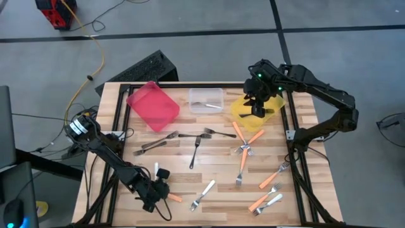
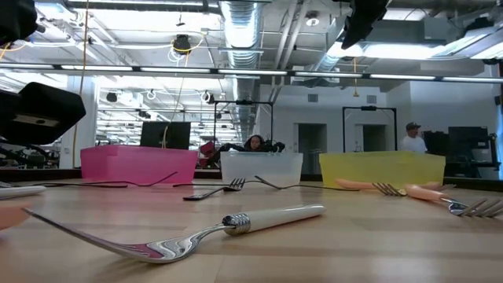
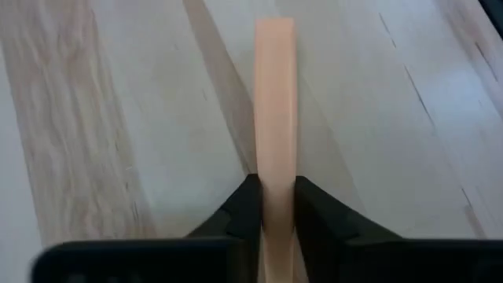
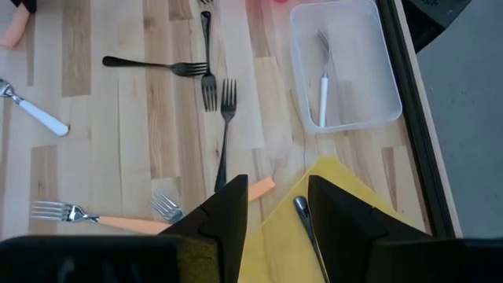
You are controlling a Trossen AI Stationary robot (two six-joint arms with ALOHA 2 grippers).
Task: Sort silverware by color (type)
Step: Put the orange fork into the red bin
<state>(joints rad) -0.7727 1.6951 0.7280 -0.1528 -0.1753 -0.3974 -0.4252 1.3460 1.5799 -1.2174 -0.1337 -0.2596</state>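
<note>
The silverware lies scattered on the wooden table [image 1: 209,174]: orange-handled forks [image 1: 243,166], dark forks [image 1: 195,152] and white-handled forks [image 1: 204,194]. My left gripper [image 1: 158,190] is low at the table's near left and is shut on an orange fork handle [image 3: 275,94]. The fork's head is hidden. My right gripper [image 1: 258,109] hangs open high above the yellow bin [image 1: 243,109], with nothing between its fingers [image 4: 277,200]. A dark fork [image 4: 305,220] lies in that bin. A white-handled fork [image 4: 323,86] lies in the clear bin [image 1: 206,100]. My left gripper pinches the orange handle [image 3: 275,161] by its two long sides between the two fingers [image 3: 240,208]. The fingers slant down from above. The handle runs straight on past the fingertips, close over the wood. Whether it rests on the table I cannot tell.
The red bin [image 1: 152,104], the clear bin and the yellow bin stand in a row along the far edge. In the low view a white-handled fork [image 2: 236,226] lies close in front. Bare wood [image 1: 183,174] lies between the left gripper and the forks in the middle.
</note>
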